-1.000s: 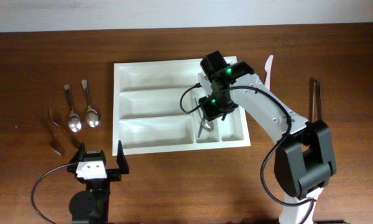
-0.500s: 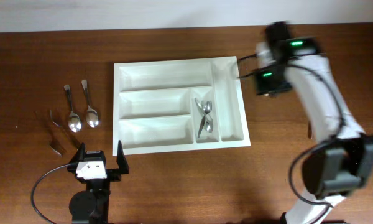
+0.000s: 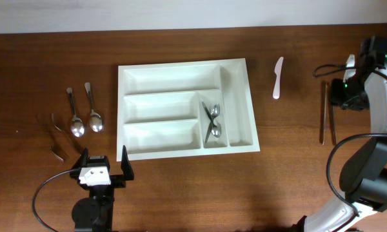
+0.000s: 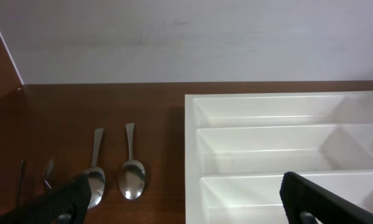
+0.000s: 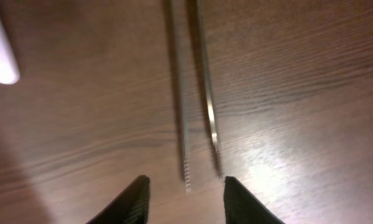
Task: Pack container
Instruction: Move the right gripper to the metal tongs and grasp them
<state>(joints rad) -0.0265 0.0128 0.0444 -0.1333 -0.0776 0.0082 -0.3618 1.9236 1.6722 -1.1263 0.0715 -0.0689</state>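
Observation:
The white container point(image 3: 180, 66) lies mid-table; it also shows in the left wrist view point(image 4: 190, 155). Two spoons point(image 3: 212, 122) lie in its left narrow compartment. Two more spoons point(image 3: 84, 117) lie on the table left of it, also seen in the left wrist view point(image 4: 115, 180). My right gripper point(image 3: 342, 93) is at the far right, open and empty point(image 5: 186, 196), just above two metal chopsticks point(image 5: 193, 106), which also show overhead point(image 3: 326, 115). My left gripper point(image 3: 104, 160) is open and empty point(image 4: 186, 205), low at the front, facing the container and spoons.
Two forks point(image 3: 55, 135) lie at the far left. A white plastic knife point(image 3: 278, 77) lies between the container and the metal chopsticks; its tip shows in the right wrist view point(image 5: 0, 59). A pale wall runs along the table's back edge.
My right arm has swung from over the narrow compartment to the far right, above the metal chopsticks. A second spoon now lies in that compartment. The left arm has not moved.

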